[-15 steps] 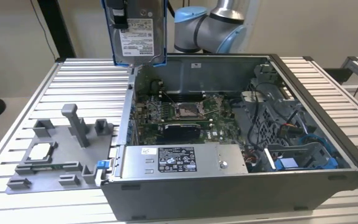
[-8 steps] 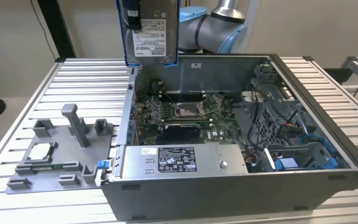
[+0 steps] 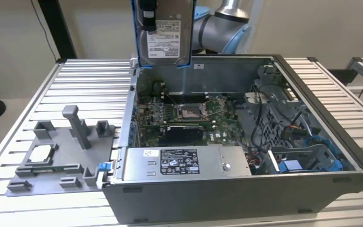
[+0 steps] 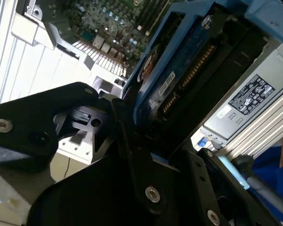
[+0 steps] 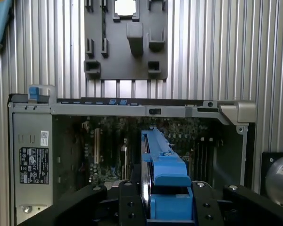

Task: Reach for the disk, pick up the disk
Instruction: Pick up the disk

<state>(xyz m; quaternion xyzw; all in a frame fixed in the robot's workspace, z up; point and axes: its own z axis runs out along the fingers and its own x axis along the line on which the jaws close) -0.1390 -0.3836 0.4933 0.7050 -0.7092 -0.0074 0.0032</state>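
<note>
— Where is the disk (image 3: 164,40) right now?
— In the air, upright, label face toward the exterior camera, with its blue bracket (image 5: 167,165) round the edges. It hangs over the far wall of the open computer case (image 3: 332,172), clear of everything inside.
— And the gripper (image 5: 164,207)?
— Clamped on the disk. In the first wrist view a black finger (image 5: 127,207) stands on each side of the bracket, tight against it.
— So how far along is the task?
— I'd judge both the reach and the pick-up done, since the drive touches nothing but the gripper. Setting it in place is still left.
— What lies below?
— The motherboard (image 3: 188,113), then the grey power supply (image 3: 181,163) along the near wall. Beside the case, toward the exterior view's left, a grey moulded fixture (image 3: 62,151) sits on the slatted metal table (image 3: 87,80).
</note>
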